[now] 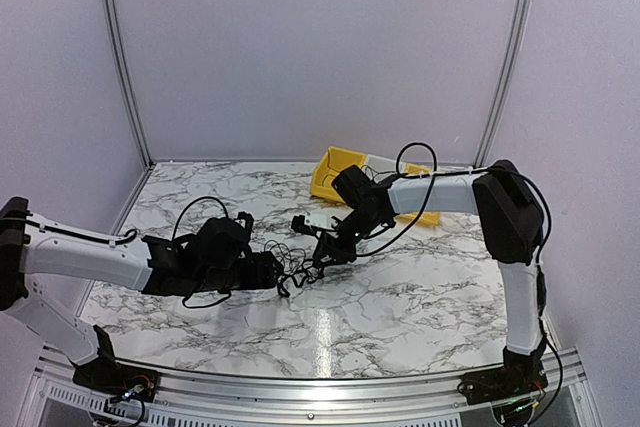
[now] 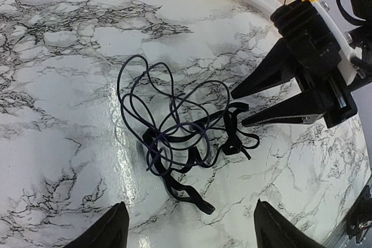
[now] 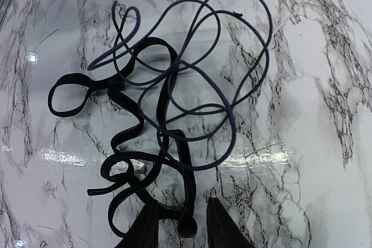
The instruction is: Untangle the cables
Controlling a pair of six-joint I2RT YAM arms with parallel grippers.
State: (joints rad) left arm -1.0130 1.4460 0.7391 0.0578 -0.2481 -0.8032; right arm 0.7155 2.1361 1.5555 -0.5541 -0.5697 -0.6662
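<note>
Left end effector [image 2: 190, 207]: jaws wide, hovering low over the tangle, prob. ready to pin or take a loop. Cables [image 2: 174, 137]: knotted heap at centre of bench [image 2: 70, 56], between both arms. Right end effector [image 3: 182, 207]: jaws narrow, straddling one flat strand, apparently for a pull; pad contact unclear.

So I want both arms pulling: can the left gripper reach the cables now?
Probably yes: the cables lie just ahead of the open left gripper, nothing between; the right gripper sits at their far side.
</note>
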